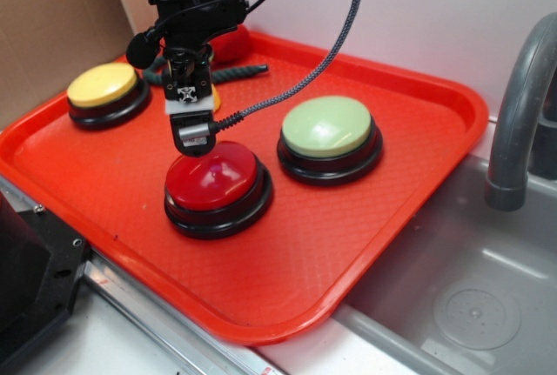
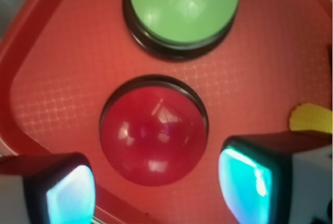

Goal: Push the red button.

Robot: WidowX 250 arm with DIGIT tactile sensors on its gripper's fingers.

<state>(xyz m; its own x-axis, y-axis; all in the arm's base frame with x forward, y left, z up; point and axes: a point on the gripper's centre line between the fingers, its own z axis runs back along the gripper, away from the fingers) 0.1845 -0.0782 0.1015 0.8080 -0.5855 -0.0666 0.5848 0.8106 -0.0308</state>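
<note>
red button (image 1: pixel 212 178) sits under the parted pincer (image 1: pixel 193 138); green button (image 1: pixel 328 129) just beside; yellow button (image 1: pixel 104 86) well apart.

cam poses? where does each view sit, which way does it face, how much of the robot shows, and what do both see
Exterior: sits off the tray's front corner, raised, looking down and across it toward the wall; shows the arm's wrist, cables and gripper low over the red button; sink at right.
Wrist: on the gripper, looking down; shows only the two fingers at the bottom edge, apart, red button between them.
Shared: red button, green button, a sliver of a yellow object, tray.
</note>
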